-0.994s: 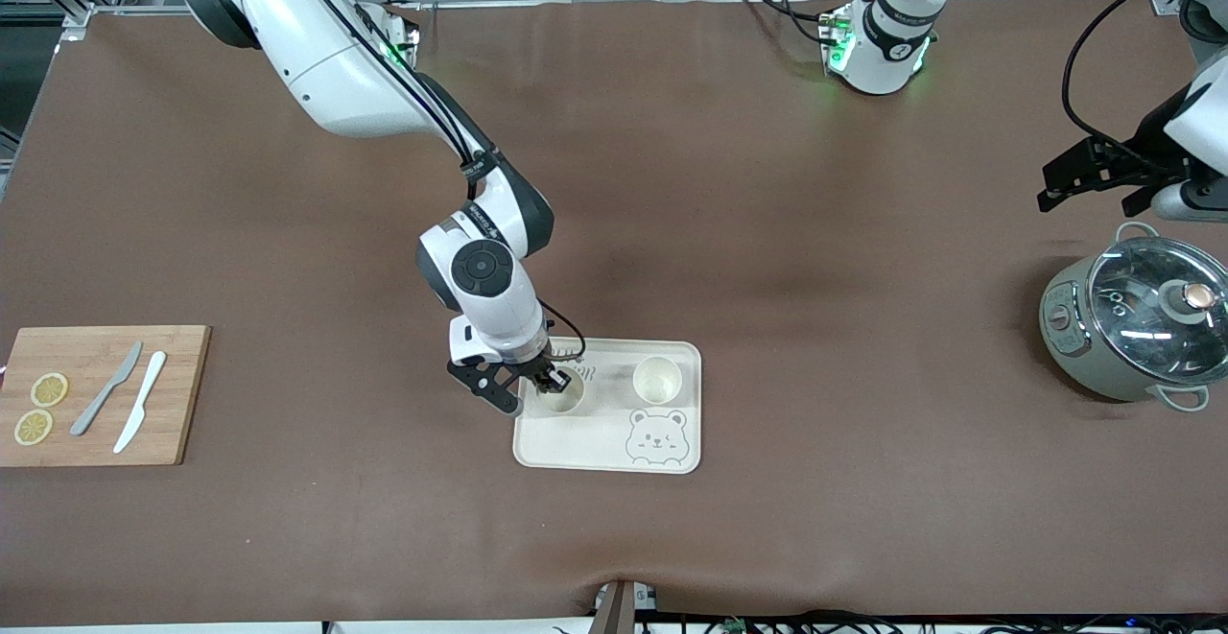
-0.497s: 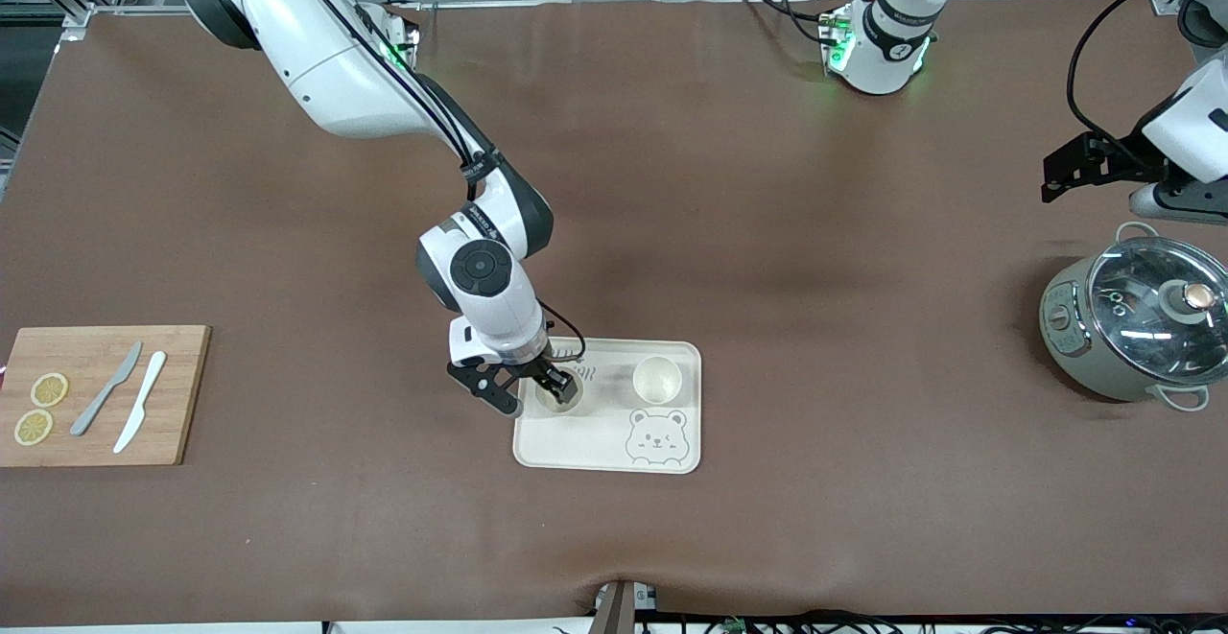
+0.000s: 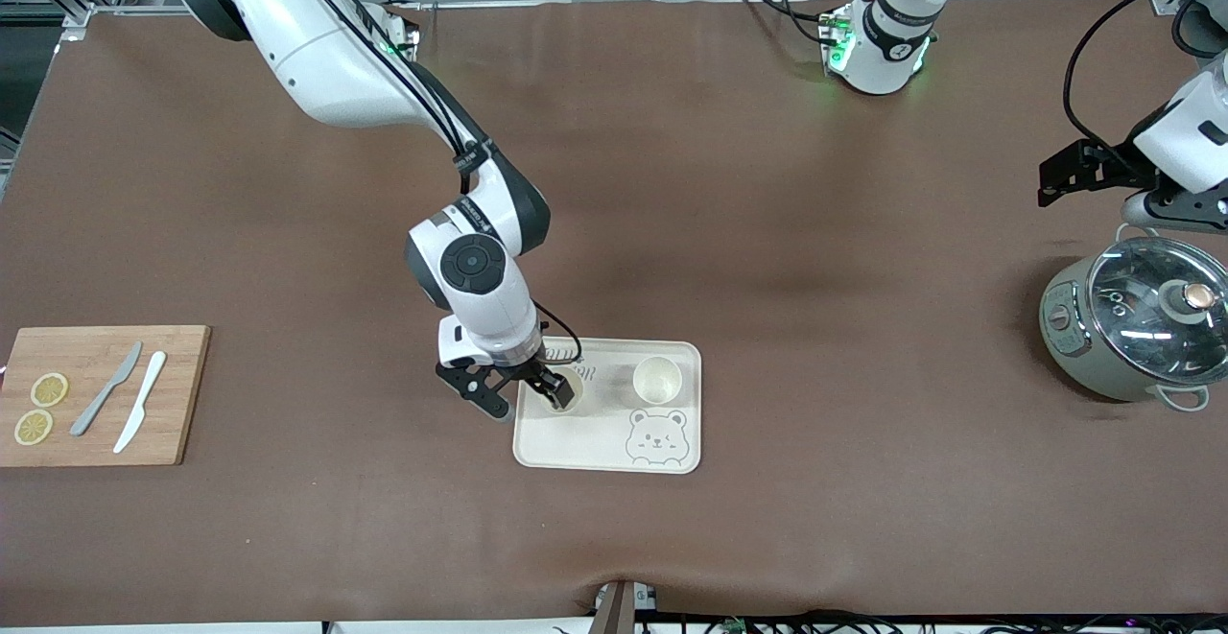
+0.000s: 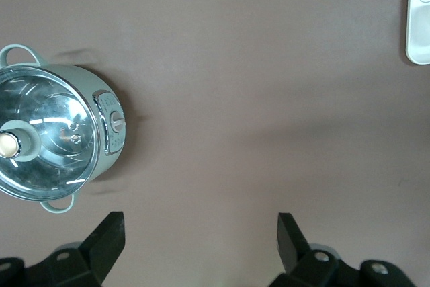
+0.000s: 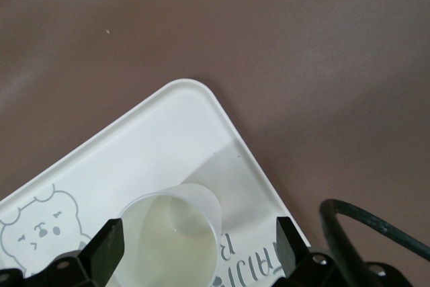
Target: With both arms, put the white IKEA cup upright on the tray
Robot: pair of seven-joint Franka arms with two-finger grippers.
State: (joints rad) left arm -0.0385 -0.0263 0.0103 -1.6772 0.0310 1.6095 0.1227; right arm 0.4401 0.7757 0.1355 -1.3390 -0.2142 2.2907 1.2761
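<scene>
Tray [image 3: 672, 452] bearing two upright white cups: one [image 3: 657, 379] stands free, the other [image 3: 564, 394] sits between the spread, non-gripping fingers of the right gripper [image 3: 518, 394], apparently just let go. Left gripper [image 3: 1079, 171], fingers open and empty, waits above the table beside the pot [image 3: 1132, 317]. Placement looks complete; only withdrawal remains.

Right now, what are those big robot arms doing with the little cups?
The right gripper is open over a white cup standing upright on the tray. A second cup stands upright beside it on the tray. The left gripper waits, open, up by the pot.
</scene>
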